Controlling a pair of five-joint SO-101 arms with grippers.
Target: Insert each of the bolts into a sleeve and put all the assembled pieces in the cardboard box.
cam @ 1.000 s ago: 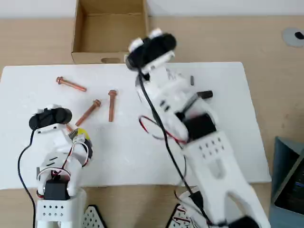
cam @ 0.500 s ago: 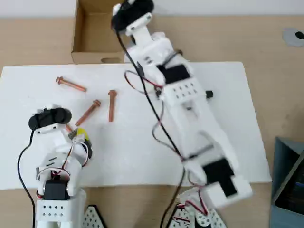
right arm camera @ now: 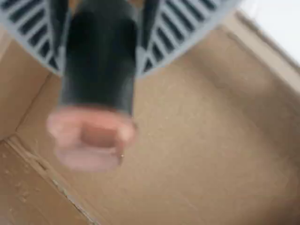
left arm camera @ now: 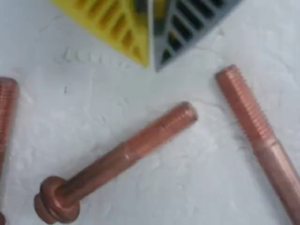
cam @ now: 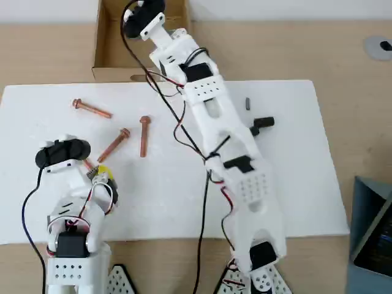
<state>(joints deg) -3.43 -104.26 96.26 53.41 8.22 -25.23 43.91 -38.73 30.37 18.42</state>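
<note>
My right gripper (right arm camera: 101, 28) is shut on a black sleeve (right arm camera: 100, 61) with a copper bolt head (right arm camera: 91, 138) sticking out of its end. It hangs over the brown floor of the cardboard box (right arm camera: 211, 154). In the high view that arm stretches across the white mat to the cardboard box (cam: 101, 43). Four loose copper bolts (cam: 92, 109) (cam: 115, 144) (cam: 144, 136) lie on the mat's left half. My left gripper (left arm camera: 150, 58) stands shut with nothing in it, just above a bolt (left arm camera: 117, 164), with another bolt (left arm camera: 260, 136) beside.
Two small black sleeves (cam: 248, 103) (cam: 263, 122) lie on the white mat (cam: 306, 184) to the right of the long arm. A grey bin (cam: 370, 233) stands at the table's right edge. The left arm's base (cam: 70, 245) sits at the mat's front left.
The right arm has swung from the middle of the mat up and left to the cardboard box, carrying the sleeved bolt. The left arm has stayed put.
</note>
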